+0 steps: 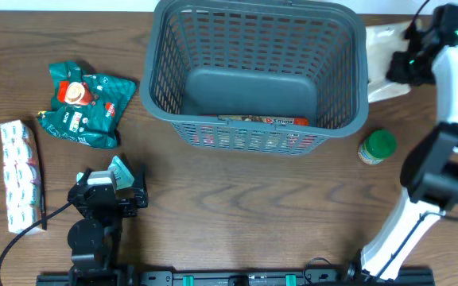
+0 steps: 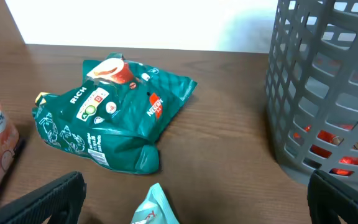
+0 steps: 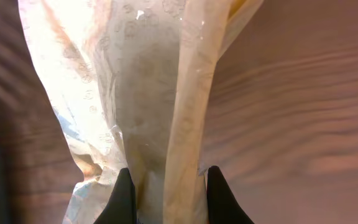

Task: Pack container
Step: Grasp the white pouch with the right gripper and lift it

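Grasp step: our right hand (image 3: 166, 186) grips the pale bag (image 3: 135, 87) right of the container (image 1: 253, 131), left hand (image 2: 194, 199) open; next, we likely lift it over the rim.

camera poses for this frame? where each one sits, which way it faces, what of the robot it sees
Overhead: above the table, looking straight down; sees container, left arm, right arm.
Left wrist: low over the table, facing green packet and the container's wall; open left end effector, fingers at the bottom corners.
Right wrist: close up on pale bag, right end effector pinching it.
Shared: overhead and left wrist both show the packet and container.
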Available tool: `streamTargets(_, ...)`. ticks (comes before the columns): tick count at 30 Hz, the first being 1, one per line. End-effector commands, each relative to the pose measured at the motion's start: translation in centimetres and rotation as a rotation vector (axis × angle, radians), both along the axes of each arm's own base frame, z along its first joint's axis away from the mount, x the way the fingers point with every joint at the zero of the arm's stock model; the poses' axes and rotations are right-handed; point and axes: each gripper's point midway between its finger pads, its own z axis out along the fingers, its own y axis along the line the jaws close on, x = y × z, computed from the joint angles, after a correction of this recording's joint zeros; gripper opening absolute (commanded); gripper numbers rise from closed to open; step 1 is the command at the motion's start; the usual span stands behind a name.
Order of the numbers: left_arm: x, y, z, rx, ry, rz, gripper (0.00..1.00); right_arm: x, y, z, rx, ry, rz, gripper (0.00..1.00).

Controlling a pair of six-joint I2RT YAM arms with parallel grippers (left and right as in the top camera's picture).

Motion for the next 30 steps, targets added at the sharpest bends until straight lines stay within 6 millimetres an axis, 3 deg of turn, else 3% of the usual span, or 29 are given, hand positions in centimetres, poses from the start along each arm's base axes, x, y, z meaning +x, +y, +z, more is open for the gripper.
streamTargets(1, 0.0, -0.1, -1.2, 0.006, 0.025, -0.009, 0.99, -0.6, 0.0, 6.3, -0.054, -0.121, -0.018, 0.01)
streamTargets(7, 0.0, -0.1, -1.2, 0.006, 0.025, -0.008, 0.98, -2.4, 1.5, 15.1, -0.111, -0.306, 0.007, 0.01)
streamTargets(12, 0.0, -0.1, -1.2, 0.006, 0.025, -0.009, 0.99, -5.4, 3.1, 23.0, -0.160, -0.483, 0.030, 0.02)
streamTargets(15, 0.0, -0.1, -1.2, 0.006, 0.025, -0.009, 0.99, -7.7, 5.3, 27.6, -0.168, -0.606, 0.108, 0.02)
streamTargets(19, 0.0, -0.1, -1.2, 0.006, 0.025, -0.009, 0.99, -10.3, 8.3, 31.8, -0.167, -0.726, 0.210, 0.01)
streamTargets(24, 0.0, -0.1, -1.2, 0.006, 0.025, -0.009, 0.98, -12.7, 12.7, 34.0, -0.203, -0.790, 0.401, 0.01)
streamTargets(30, 0.0, -0.1, -1.2, 0.006, 0.025, -0.009, 0.99, -14.5, 20.5, 33.0, -0.081, -0.800, 0.787, 0.01)
